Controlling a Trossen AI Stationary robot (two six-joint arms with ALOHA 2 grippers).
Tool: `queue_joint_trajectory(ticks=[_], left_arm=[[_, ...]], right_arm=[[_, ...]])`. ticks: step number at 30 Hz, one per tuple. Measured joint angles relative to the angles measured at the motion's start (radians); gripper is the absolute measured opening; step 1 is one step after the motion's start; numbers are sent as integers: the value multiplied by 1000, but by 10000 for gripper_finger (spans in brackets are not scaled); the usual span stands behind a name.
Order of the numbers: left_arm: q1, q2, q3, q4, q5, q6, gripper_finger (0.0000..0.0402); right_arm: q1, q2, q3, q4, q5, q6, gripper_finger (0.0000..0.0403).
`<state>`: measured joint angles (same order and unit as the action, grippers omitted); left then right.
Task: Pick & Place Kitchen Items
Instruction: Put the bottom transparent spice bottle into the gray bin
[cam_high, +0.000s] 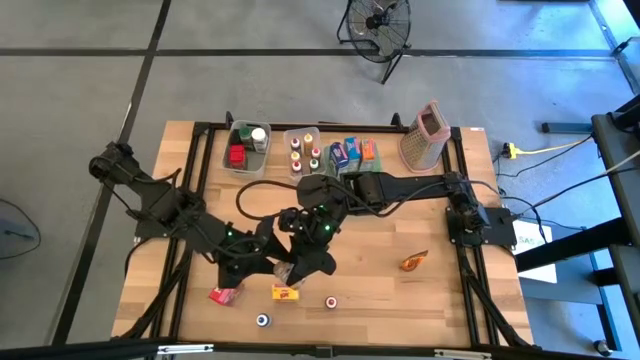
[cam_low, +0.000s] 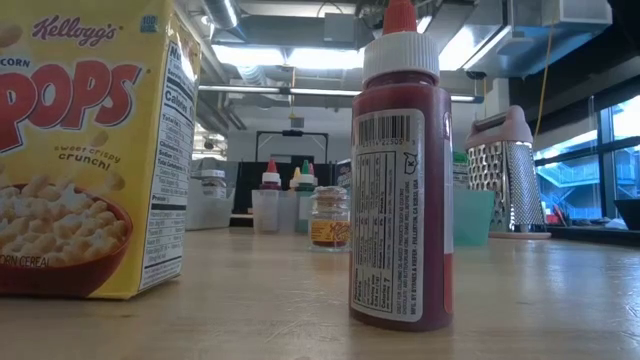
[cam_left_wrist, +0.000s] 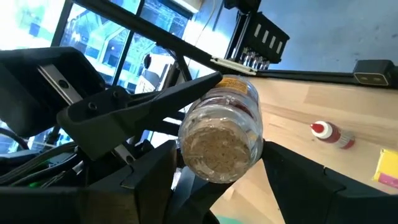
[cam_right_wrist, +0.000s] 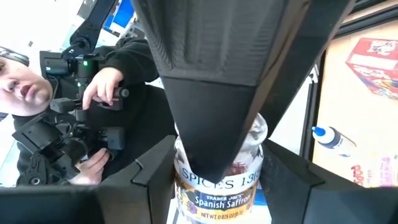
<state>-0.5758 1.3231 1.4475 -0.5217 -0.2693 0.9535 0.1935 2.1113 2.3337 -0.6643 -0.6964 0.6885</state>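
**Saffron jar clamped by the right jaws only above the desk**

Holding the left jaws part open around the saffron jar (cam_left_wrist: 221, 140), not yet closed onto the glass, jar base toward that wrist. Pinching the same jar (cam_right_wrist: 217, 186) with the right jaws, pressed against its label. Meeting just toward 7 o'clock of the middle of the desk (cam_high: 380, 290), with the jar up off the wood between the two arms. Lying at 7 o'clock of that meeting point: a red carton (cam_high: 224, 294). Lying at 6 o'clock, close under the jaws: a yellow carton (cam_high: 285, 292). Standing at 5 o'clock: a red-capped jar (cam_high: 330, 301). Lying at 3 o'clock, well apart: an orange packet (cam_high: 414, 261). Standing upright at the desk's 1 o'clock corner: the box grater (cam_high: 425, 135)
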Motion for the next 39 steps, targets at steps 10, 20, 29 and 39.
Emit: queue_joint_trajectory(ticks=[10, 20, 29, 39], left_arm=[[29, 2, -2, 1, 83, 25, 239], [31, 2, -2, 1, 94, 37, 238], [31, 3, -2, 1, 95, 28, 206], [31, 3, -2, 20, 110, 25, 203]], right_arm=[[-18, 0, 0, 5, 22, 4, 191], [-26, -1, 1, -9, 11, 10, 191], [-28, -1, 1, -32, 8, 4, 191], [-29, -2, 2, -32, 2, 4, 191]])
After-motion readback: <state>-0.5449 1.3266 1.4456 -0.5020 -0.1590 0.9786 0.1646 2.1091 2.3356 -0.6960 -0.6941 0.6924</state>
